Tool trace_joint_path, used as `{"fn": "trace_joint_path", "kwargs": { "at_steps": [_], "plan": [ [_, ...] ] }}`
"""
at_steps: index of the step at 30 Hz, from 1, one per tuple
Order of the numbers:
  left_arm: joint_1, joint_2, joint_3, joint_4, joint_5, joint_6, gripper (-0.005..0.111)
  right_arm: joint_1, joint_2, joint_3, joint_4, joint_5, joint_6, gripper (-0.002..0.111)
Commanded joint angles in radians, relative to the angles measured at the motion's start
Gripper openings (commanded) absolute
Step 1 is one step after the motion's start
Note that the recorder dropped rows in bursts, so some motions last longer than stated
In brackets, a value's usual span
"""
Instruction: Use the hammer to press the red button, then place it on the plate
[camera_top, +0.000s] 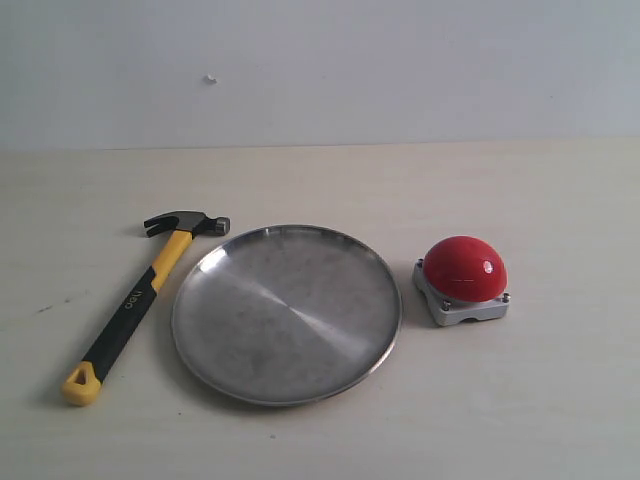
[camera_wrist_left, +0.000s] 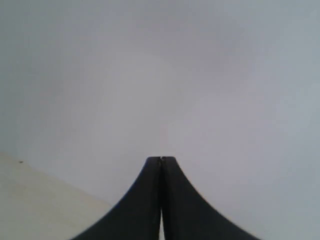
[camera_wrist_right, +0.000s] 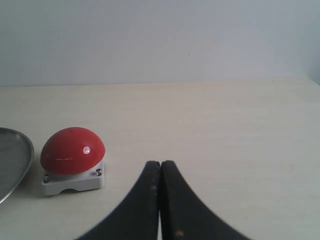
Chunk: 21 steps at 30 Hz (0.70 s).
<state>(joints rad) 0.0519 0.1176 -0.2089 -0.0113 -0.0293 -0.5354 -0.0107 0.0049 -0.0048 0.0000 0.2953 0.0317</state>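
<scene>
Left gripper (camera_wrist_left: 160, 162) and right gripper (camera_wrist_right: 160, 165) both have jaws pressed together, holding nothing. In the exterior frame the hammer (camera_top: 140, 300) lies flat at left, its head just beside the plate (camera_top: 287, 315) at centre; the button (camera_top: 463, 268) sits at right. Gripped near its yellow end, the head-heavy hammer could twist or droop, and a low approach might nudge the plate.

- Table (camera_top: 320, 180): pale cream top (a few faint dark specks towards its left side).
- Hammer (camera_top: 135, 298): lies flat on the left, head towards the far edge, just beside the plate.
- Plate (camera_top: 287, 314): sits in the middle.
- Red button (camera_top: 463, 268): stands right of the plate, near but apart.
</scene>
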Motion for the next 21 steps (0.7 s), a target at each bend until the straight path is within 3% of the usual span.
{"fn": "trace_joint_path", "kwargs": {
  "at_steps": [1,12,21],
  "plan": [
    [-0.004,0.174,-0.135,0.0,0.149,0.085,0.0,-0.006,-0.005,0.005,0.0,-0.015,-0.003,0.0],
    [-0.004,0.649,-0.472,-0.034,0.487,0.377,0.0,-0.006,-0.005,0.005,0.0,-0.015,-0.003,0.0],
    [-0.025,1.148,-0.937,-0.179,0.889,0.68,0.0,-0.006,-0.005,0.005,0.0,-0.015,0.0,0.0]
  ]
}}
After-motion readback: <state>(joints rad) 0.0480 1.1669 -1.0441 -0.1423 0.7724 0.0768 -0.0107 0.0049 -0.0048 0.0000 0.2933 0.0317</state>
